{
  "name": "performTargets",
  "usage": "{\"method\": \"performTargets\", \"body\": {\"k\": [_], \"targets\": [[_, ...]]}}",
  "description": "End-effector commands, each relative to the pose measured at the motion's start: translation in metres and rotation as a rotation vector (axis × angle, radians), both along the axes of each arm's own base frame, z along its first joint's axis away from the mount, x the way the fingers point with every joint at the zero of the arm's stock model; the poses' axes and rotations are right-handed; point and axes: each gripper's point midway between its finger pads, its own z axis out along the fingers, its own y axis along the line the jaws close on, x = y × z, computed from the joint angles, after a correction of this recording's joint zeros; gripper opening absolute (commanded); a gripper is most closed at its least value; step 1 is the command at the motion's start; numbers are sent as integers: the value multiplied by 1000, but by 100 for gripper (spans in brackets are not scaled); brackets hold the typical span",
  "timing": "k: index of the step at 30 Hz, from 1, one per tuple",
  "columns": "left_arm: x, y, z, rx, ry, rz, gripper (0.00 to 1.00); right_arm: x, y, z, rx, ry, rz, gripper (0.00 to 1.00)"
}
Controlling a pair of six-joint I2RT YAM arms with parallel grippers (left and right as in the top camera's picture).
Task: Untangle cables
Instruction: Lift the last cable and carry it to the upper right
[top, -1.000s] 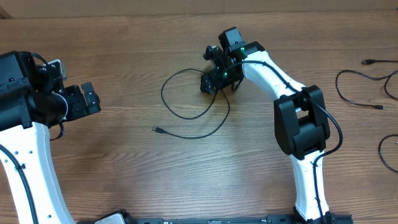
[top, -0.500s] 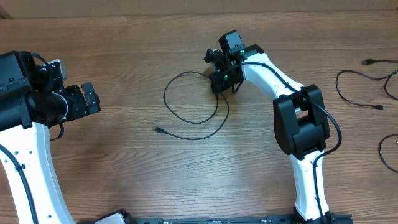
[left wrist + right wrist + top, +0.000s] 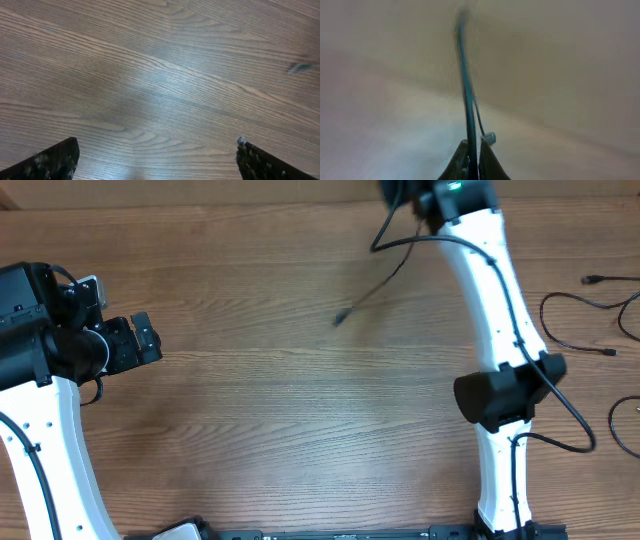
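Observation:
My right gripper (image 3: 474, 149) is shut on a thin black cable (image 3: 465, 75), which runs straight up between its fingers; a small silvery plug (image 3: 488, 138) sits beside the fingertips. From overhead, that gripper (image 3: 405, 192) is at the table's far edge, partly cut off by the frame. The cable (image 3: 365, 300) hangs from it in a blurred diagonal line, its free end over the table middle. My left gripper (image 3: 150, 340) stays at the left, far from the cable. In the left wrist view it (image 3: 157, 155) is open over bare wood, holding nothing.
Other thin black cables lie at the right edge of the table (image 3: 250, 430): a looped cable (image 3: 575, 340), a short plug end (image 3: 600, 278) and a curved piece (image 3: 620, 430). The right arm (image 3: 495, 310) stretches across the right half.
The right gripper shut on the looped cable at mid-table, then swung up and back to the far edge, lifting the cable off the wood. The left arm has not moved.

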Motion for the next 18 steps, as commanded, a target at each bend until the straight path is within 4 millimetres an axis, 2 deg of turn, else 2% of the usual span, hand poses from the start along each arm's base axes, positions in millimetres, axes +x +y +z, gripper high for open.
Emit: {"method": "performTargets", "body": {"k": [1,3,4,5,8,12,14,18], "targets": [[1,0,2,2,-7,-17,100,-11,-70,76,-17,-177,-193,4],[1,0,2,2,-7,-17,99,-14,-105,90,31,-213,-275,4],[1,0,2,2,-7,-17,100,-15,-116,92,40,-218,-298,4],[1,0,2,2,-7,-17,100,-15,-138,91,66,-222,-352,4],[1,0,2,2,-7,-17,100,-20,-179,86,114,-215,-453,4],[1,0,2,2,-7,-17,100,-32,-245,74,210,-188,-580,4],[1,0,2,2,-7,-17,100,-38,-268,67,273,-164,-591,4],[1,0,2,2,-7,-17,99,-45,-296,52,352,-108,-561,4]]}}
